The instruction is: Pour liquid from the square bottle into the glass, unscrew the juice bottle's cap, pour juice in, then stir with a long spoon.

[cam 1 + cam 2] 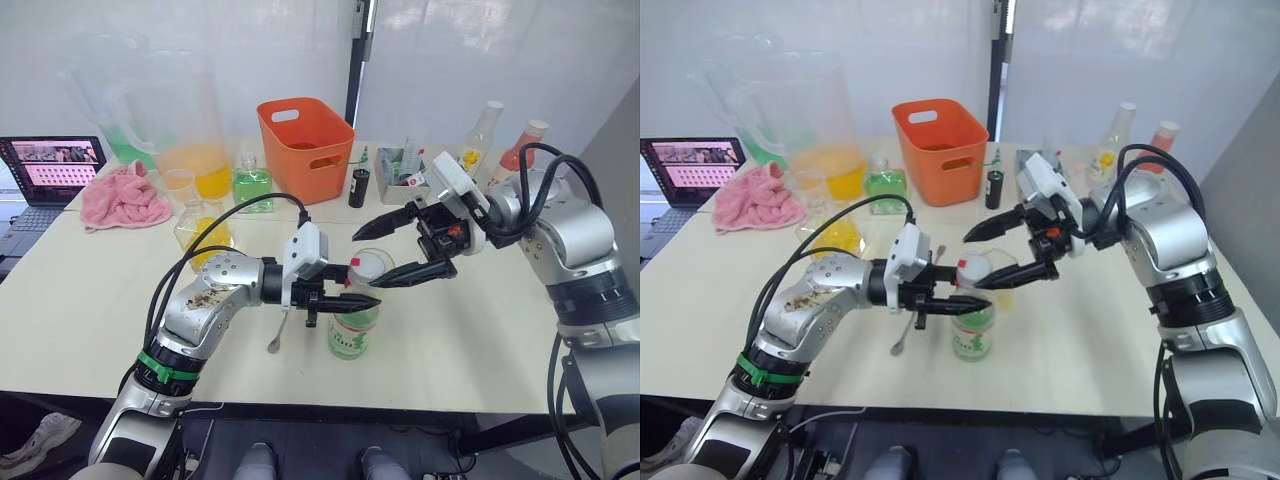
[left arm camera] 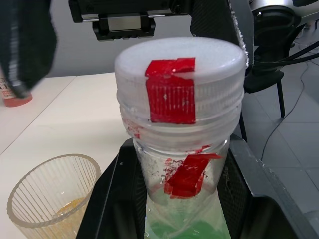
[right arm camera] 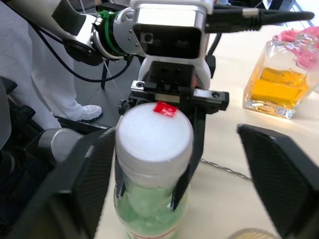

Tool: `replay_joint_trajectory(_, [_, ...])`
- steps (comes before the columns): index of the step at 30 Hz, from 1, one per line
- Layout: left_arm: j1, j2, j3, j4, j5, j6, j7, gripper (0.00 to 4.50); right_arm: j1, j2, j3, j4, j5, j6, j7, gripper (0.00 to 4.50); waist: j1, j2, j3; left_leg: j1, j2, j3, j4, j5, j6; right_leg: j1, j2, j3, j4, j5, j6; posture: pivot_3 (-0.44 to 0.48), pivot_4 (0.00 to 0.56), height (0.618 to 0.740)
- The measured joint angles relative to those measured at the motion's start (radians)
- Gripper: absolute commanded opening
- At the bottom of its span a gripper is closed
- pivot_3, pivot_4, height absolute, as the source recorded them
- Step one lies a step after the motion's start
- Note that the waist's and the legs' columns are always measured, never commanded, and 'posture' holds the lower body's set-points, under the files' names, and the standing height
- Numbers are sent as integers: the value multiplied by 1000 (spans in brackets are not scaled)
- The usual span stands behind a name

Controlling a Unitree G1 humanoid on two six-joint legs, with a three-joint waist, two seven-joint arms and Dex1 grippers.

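The juice bottle (image 1: 353, 330) stands upright near the table's front, green-and-white label low on it. My left gripper (image 1: 345, 298) is shut on its neck just under the white cap (image 1: 367, 266), which is on the bottle and carries a red tape strip (image 2: 172, 89). My right gripper (image 1: 364, 260) is open, one finger on each side of the cap and not touching it (image 3: 153, 137). The glass (image 1: 1005, 283), ribbed with a little yellow liquid, stands just behind the bottle. The square bottle (image 1: 200, 235) with orange liquid is at the left. The long spoon (image 1: 278, 335) lies under my left gripper.
An orange basket (image 1: 305, 145) stands at the back centre. A green flask (image 1: 252, 185) and pitchers (image 1: 195, 160) are to its left, with a pink towel (image 1: 122, 198) and a laptop (image 1: 50, 165) further left. A small dark bottle (image 1: 358, 187) and taller bottles (image 1: 480, 135) are at the back right.
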Motion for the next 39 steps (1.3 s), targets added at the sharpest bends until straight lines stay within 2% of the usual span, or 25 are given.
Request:
replay_joint_trajectory(3, [0, 1, -1, -1, 0, 1, 1, 1490, 23, -6, -52, -36, 13, 29, -26, 4455, 1, 0, 0, 0, 0, 0, 0, 0, 0, 0, 0, 0, 0, 1, 1, 0, 150, 725])
replay_joint_trajectory(7, [-4, 1, -7, 2, -1, -3, -1, 1490, 123, -27, -158, -149, 61, 111, -126, 4455, 4, 0, 0, 0, 0, 0, 0, 0, 0, 0, 0, 0, 0, 1, 2, 0, 150, 725])
replay_joint_trajectory(13, [-18, -5, -12, 28, 0, -11, -17, 1490, 337, -17, -326, -443, 208, 287, -392, 4455, 4, 0, 0, 0, 0, 0, 0, 0, 0, 0, 0, 0, 0, 1, 2, 0, 150, 725])
replay_joint_trajectory(21, [-40, -21, -22, 74, 3, -33, -43, 1490, 442, 27, -366, -615, 246, 362, -659, 4455, 7, 0, 0, 0, 0, 0, 1, 0, 0, 1, 0, 0, -1, -2, -3, 0, 150, 725])
replay_joint_trajectory(32, [-50, -28, -27, 97, 5, -51, -57, 1490, 468, 25, -359, -649, 258, 369, -744, 4455, 7, 0, 0, 0, 0, 0, 1, 0, 0, 2, 0, 0, -1, -2, -3, 0, 150, 725])
replay_joint_trajectory(35, [-50, -28, -26, 97, 5, -51, -57, 1490, 468, 26, -354, -649, 273, 369, -751, 3669, 6, 0, 0, 0, 0, 0, 1, 0, 0, 2, 0, 0, -1, -2, -4, 0, 150, 725])
replay_joint_trajectory(39, [-50, -28, -26, 98, 7, -51, -55, 1490, 467, 26, -333, -661, 287, 370, -751, 2343, 6, 0, 0, 0, 0, 0, 1, 0, 0, 2, 0, 0, -1, -2, -4, 0, 150, 725])
